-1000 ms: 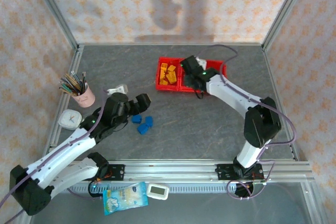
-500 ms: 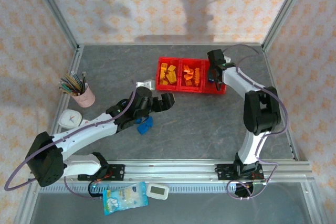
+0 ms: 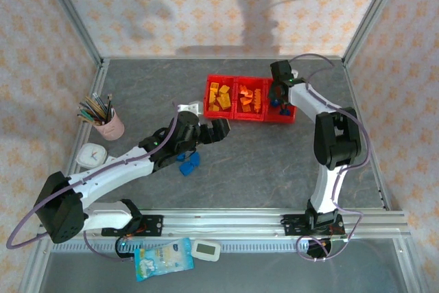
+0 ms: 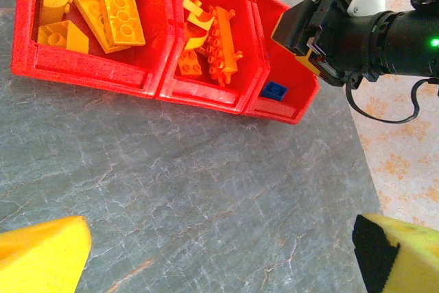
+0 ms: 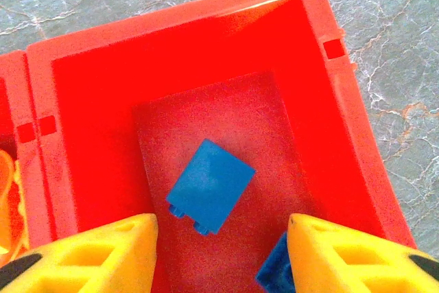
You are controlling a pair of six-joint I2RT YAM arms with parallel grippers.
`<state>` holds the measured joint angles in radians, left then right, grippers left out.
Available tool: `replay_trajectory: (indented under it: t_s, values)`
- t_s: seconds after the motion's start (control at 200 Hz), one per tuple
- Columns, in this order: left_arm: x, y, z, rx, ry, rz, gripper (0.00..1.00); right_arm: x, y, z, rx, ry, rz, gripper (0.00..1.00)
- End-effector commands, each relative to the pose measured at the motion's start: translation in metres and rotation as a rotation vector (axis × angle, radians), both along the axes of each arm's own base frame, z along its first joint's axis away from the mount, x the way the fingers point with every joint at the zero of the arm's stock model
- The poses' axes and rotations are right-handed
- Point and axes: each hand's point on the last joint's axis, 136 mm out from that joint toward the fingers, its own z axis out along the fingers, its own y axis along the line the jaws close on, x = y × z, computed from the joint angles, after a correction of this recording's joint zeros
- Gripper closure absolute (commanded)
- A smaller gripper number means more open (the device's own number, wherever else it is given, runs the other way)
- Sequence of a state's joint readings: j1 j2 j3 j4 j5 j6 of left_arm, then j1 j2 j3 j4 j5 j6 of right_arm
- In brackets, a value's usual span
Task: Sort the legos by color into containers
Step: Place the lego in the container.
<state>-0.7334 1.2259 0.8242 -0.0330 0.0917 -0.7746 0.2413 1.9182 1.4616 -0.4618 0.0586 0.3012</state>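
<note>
The red three-bin tray (image 3: 235, 116) stands at the back of the table. Yellow legos (image 4: 103, 6) fill its left bin, orange legos (image 4: 214, 40) the middle one. In the right bin lies a flat blue lego (image 5: 210, 185), and a second blue piece (image 5: 274, 274) peeks out beside my right finger. My right gripper (image 5: 223, 259) hangs open just above that bin (image 5: 302, 39), nothing between its fingers. My left gripper (image 3: 210, 130) is open over bare table short of the tray. Blue legos (image 3: 188, 163) lie on the table under my left arm, partly hidden.
A pink pencil cup (image 3: 110, 125) and a white clock (image 3: 89, 156) stand at the left. A small white part of my arm shows behind my left gripper. A snack packet (image 3: 163, 259) and white device (image 3: 206, 250) sit beyond the front rail.
My right gripper has swung from the middle bin to the right bin. My left arm has moved right, over the blue legos, toward the tray's front.
</note>
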Motion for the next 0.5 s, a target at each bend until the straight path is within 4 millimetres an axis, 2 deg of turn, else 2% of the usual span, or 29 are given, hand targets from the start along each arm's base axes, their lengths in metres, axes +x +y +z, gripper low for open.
replay_trajectory:
  t_s: [0.0,0.105,0.24,0.365,0.495]
  values:
    - [0.004,0.003,0.027,-0.004,-0.074,0.018,0.01,-0.002,0.008,0.048,0.043,-0.095,0.031,0.48]
    - [0.003,0.012,0.031,0.011,-0.082,0.042,0.01,-0.015,0.021,0.064,0.061,-0.12,0.061,0.47]
    - [-0.004,0.029,0.033,0.024,-0.091,0.086,0.01,-0.041,0.055,0.076,0.077,-0.134,0.145,0.45]
    - [-0.013,0.054,0.031,0.033,-0.086,0.148,0.01,-0.07,0.095,0.076,0.105,-0.127,0.24,0.42]
    - [-0.024,0.081,0.027,0.037,-0.066,0.211,0.01,-0.102,0.139,0.066,0.113,-0.103,0.33,0.38]
